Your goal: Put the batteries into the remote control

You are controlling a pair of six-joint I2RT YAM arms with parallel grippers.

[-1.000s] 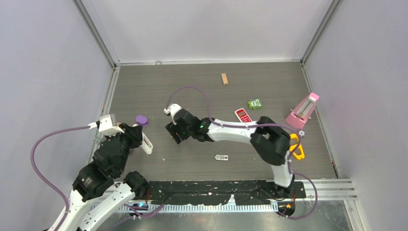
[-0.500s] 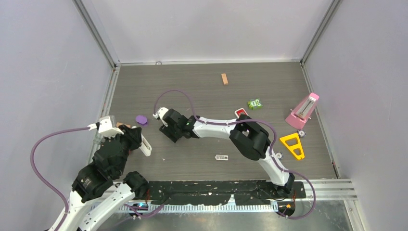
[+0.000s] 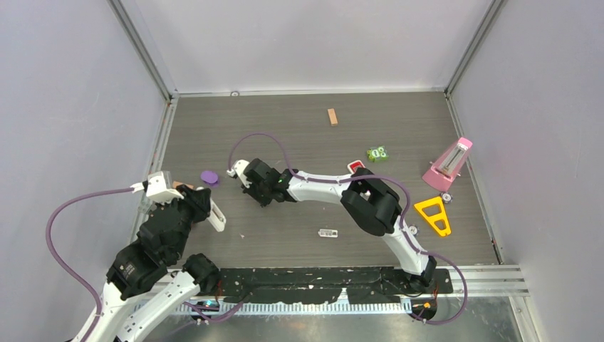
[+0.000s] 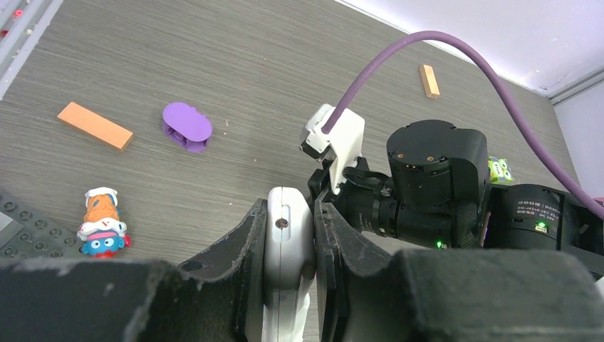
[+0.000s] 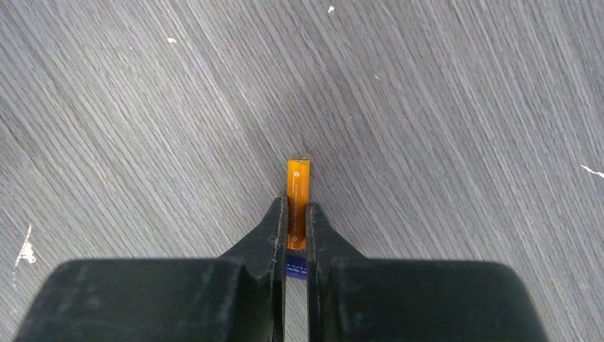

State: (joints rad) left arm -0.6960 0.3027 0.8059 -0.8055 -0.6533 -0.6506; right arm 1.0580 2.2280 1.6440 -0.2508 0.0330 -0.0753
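Note:
The white remote control (image 4: 288, 239) stands edge-on between the jaws of my left gripper (image 4: 290, 214), which is shut on it at the table's left side (image 3: 216, 216). In the right wrist view a slim orange battery (image 5: 298, 187) lies on the grey table, and my right gripper (image 5: 297, 210) is shut on its near end. A dark blue piece (image 5: 296, 268) shows between the jaws just behind the orange; whether it is a second cell I cannot tell. From above, my right gripper (image 3: 255, 194) is low over the table, just right of the left one.
A purple piece (image 3: 209, 177), an orange block (image 4: 95, 125) and a small toy figure (image 4: 100, 222) lie near the left arm. A tan block (image 3: 332, 116), red remote (image 3: 355, 166), green toy (image 3: 377, 153), pink metronome (image 3: 447, 164), yellow triangle (image 3: 434, 215) and small white piece (image 3: 327, 232) lie elsewhere.
My right arm reached left across the table and its jaws closed on the orange battery. The left gripper kept hold of the remote and barely moved.

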